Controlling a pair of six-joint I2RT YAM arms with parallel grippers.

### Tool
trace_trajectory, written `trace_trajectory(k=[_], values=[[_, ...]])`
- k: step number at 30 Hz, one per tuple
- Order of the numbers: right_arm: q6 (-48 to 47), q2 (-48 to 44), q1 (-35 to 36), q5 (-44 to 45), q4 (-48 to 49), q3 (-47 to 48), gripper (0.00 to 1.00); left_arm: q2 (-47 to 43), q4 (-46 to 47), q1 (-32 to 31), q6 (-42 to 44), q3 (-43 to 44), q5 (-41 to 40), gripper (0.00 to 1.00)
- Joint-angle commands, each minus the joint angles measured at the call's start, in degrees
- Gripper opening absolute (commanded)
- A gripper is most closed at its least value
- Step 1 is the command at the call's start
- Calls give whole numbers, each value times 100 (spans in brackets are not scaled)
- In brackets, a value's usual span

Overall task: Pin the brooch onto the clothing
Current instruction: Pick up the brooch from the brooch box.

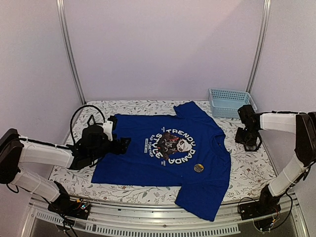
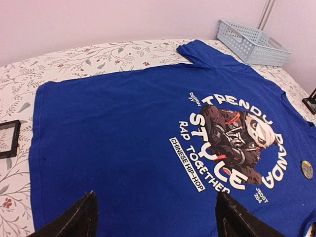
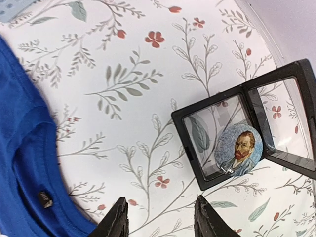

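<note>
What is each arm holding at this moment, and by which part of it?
Nothing is held. The left gripper has its jaws apart above the T-shirt; the right gripper has its jaws apart above the tablecloth; both empty.

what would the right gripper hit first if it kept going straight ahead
The right gripper would probably meet the floral tablecloth, between the T-shirt collar and the open black case holding a portrait brooch; depth is unclear.

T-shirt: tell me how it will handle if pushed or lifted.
The T-shirt is probably floppy: one sleeve droops over the tablecloth's near edge. Pushed, it would likely bunch rather than slide, since it looks thin and lies flat.
</note>
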Motion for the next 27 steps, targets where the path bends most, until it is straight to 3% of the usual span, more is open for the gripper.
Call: trace_trajectory(k=[1, 11, 20, 23, 27], values=[[-78, 311, -134, 433, -13, -2, 47, 7, 238, 45, 192, -135, 458, 82], [-18, 769, -390, 949, -224, 256, 56, 138, 339, 38, 189, -125, 738, 82], [-98, 864, -715, 690, 148, 288, 58, 316, 355, 46, 186, -42, 994, 82], [-38, 931, -797, 712, 173, 273, 65, 316, 368, 45, 195, -43, 1001, 81], [-58, 1006, -851, 650, 206, 262, 66, 312, 361, 42, 192, -43, 1076, 82]])
